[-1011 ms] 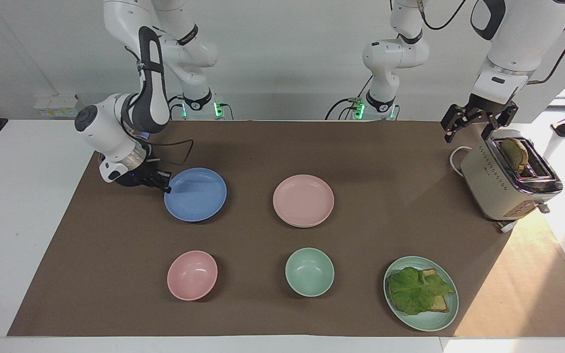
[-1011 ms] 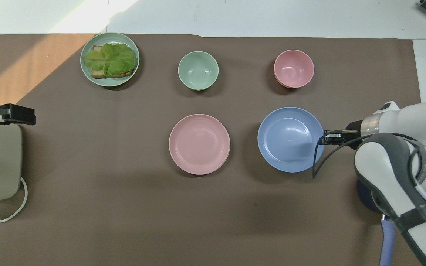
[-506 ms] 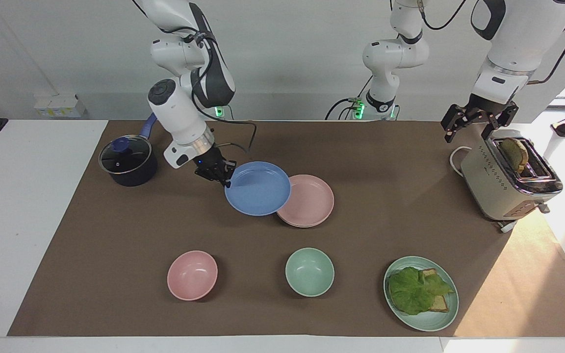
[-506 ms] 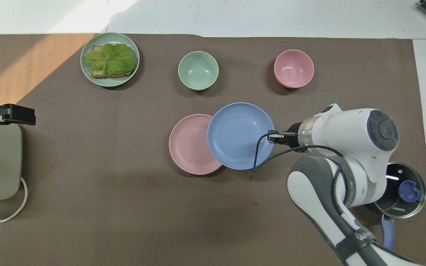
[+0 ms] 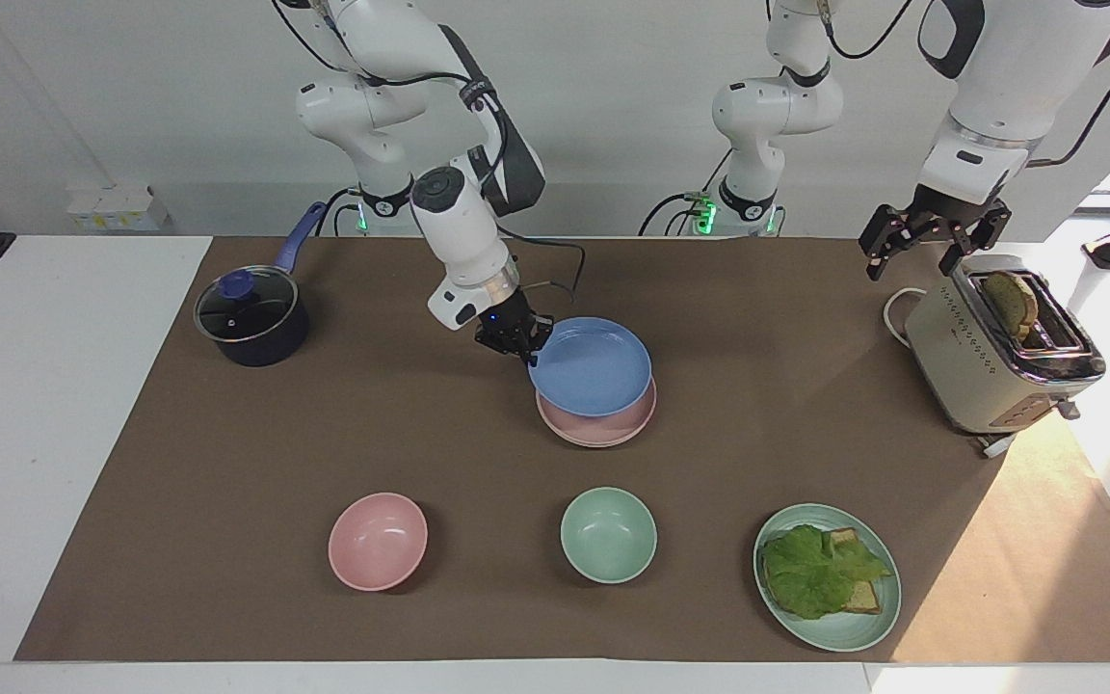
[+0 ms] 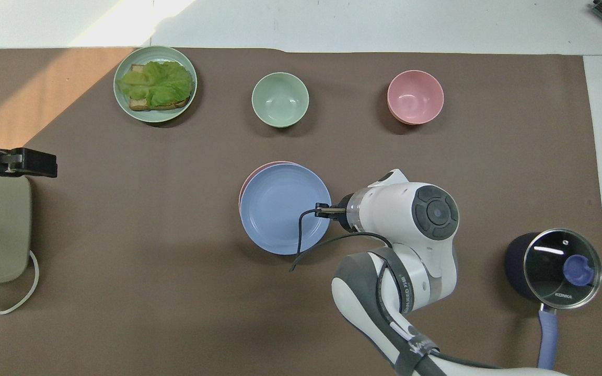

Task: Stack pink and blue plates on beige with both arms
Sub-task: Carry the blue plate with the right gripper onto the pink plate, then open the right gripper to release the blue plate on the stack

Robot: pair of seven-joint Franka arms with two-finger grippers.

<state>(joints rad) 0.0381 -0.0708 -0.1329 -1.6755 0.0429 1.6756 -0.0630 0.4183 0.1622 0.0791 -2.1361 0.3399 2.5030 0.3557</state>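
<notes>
At mid-table we are carrying the blue plate (image 5: 592,366) in the right gripper (image 5: 516,339), which is pinching the rim on the side toward the right arm's end. The plate is hanging slightly tilted over the pink plate (image 5: 603,426), covering all but a crescent of it, and appears not yet set down. A pale edge under the pink plate may be the beige one, though we cannot tell for sure.

The left gripper (image 5: 923,243) is waiting with its fingers spread apart, holding nothing, over the toaster (image 5: 993,357), where a slice of toast (image 5: 1011,303) is standing in a slot.

We are judging the risks from here. The rim-only hold leaves the plate cantilevered, so it could droop or slip while descending. It is also sitting off-centre over the pink plate; released as is, it could land crooked and slide, or nudge the stack beneath. Opening too high would let it drop and clatter. The mint-green bowl (image 5: 608,534), pink bowl (image 5: 378,541), lettuce sandwich plate (image 5: 827,576) and lidded saucepan (image 5: 251,318) are standing well apart.
</notes>
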